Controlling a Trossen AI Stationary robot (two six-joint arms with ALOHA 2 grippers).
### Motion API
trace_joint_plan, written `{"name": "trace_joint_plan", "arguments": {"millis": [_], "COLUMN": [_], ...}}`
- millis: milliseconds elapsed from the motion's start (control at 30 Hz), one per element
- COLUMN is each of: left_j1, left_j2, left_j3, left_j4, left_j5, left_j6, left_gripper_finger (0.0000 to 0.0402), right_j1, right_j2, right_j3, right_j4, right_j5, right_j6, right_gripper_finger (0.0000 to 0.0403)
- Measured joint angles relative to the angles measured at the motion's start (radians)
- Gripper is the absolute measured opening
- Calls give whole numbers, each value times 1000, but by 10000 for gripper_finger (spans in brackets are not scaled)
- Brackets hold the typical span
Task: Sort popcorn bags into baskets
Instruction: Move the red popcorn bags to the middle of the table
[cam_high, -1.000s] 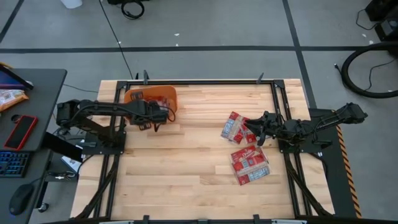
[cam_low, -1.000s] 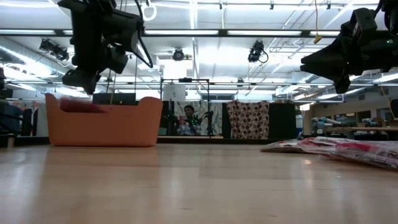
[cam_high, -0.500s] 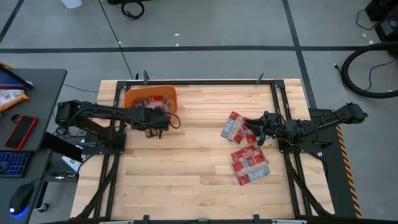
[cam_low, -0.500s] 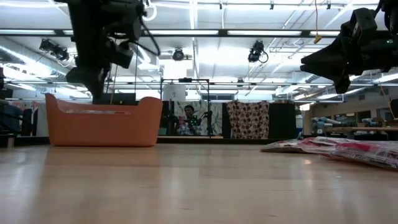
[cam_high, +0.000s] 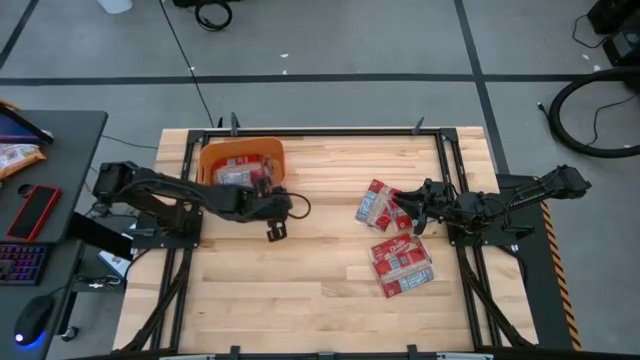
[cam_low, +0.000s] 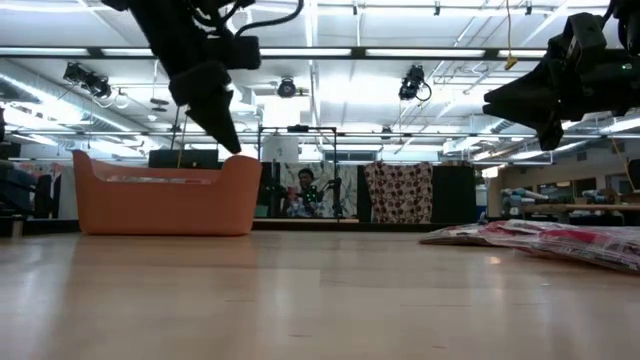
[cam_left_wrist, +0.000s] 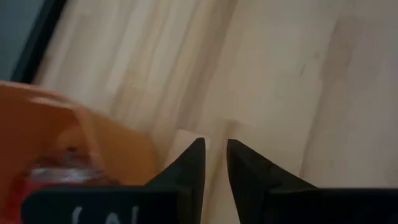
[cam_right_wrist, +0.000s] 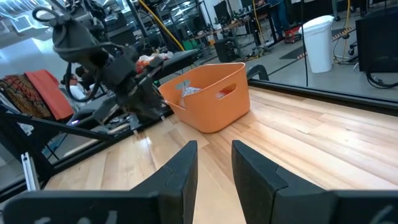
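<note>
The orange basket (cam_high: 212, 157) (cam_low: 165, 195) (cam_right_wrist: 211, 93) stands at the table's far left, with red popcorn packets (cam_high: 243, 174) (cam_left_wrist: 56, 177) lying inside it. My left gripper (cam_high: 275, 231) (cam_low: 228, 140) (cam_left_wrist: 215, 149) hangs over bare wood, just near and right of the basket. It is open by a narrow gap and holds nothing. More red packets (cam_high: 378, 205) (cam_high: 402, 265) (cam_low: 540, 240) lie flat on the table's right half. My right gripper (cam_high: 408, 212) (cam_low: 548, 135) (cam_right_wrist: 214, 152) hovers above them, open and holding nothing.
Bare wood (cam_high: 310, 250) lies between the basket and the loose packets. Dark frame rails (cam_high: 330, 131) run round the table. A desk at the left carries a phone (cam_high: 33, 212), a keyboard and an orange snack bag (cam_high: 15, 155).
My left gripper has moved from above the basket's near edge toward the table's near right, out over bare wood, and has tipped to slant. A red packet that stood above the basket's rim in the low view has sunk below it.
</note>
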Motion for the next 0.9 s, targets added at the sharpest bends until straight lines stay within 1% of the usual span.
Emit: {"name": "trace_joint_plan", "arguments": {"millis": [167, 267, 400, 467, 533, 633, 700, 767, 900], "left_j1": [-51, -102, -182, -217, -239, -258, -265, -273, -295], "left_j2": [51, 58, 57, 57, 65, 70, 70, 70, 71], "left_j3": [0, 0, 0, 16, 31, 40, 46, 45, 44], "left_j4": [90, 140, 218, 226, 266, 297, 348, 366, 426], "left_j5": [28, 26, -53, -94, -125, -165, -174, -173, -170], "left_j6": [-20, 27, 97, 138, 168, 216, 238, 240, 242], "left_gripper_finger": [52, 45, 43, 43, 43, 43, 43, 43, 43], "right_j1": [0, 0, 0, 0, 0, 0, 0, 0, 0], "right_j2": [0, 0, 0, 0, 0, 0, 0, -2, 0], "right_j3": [0, 0, 0, 0, 0, 0, 0, 0, 0], "right_j4": [1, 1, 1, 1, 0, 18, 26, 43, 75], "right_j5": [0, 0, 0, 0, 0, -7, -7, -7, -10], "right_j6": [0, 0, 0, 0, 1, 47, 81, 112, 113], "right_gripper_finger": [103, 103, 103, 103, 103, 103, 103, 103, 103]}}
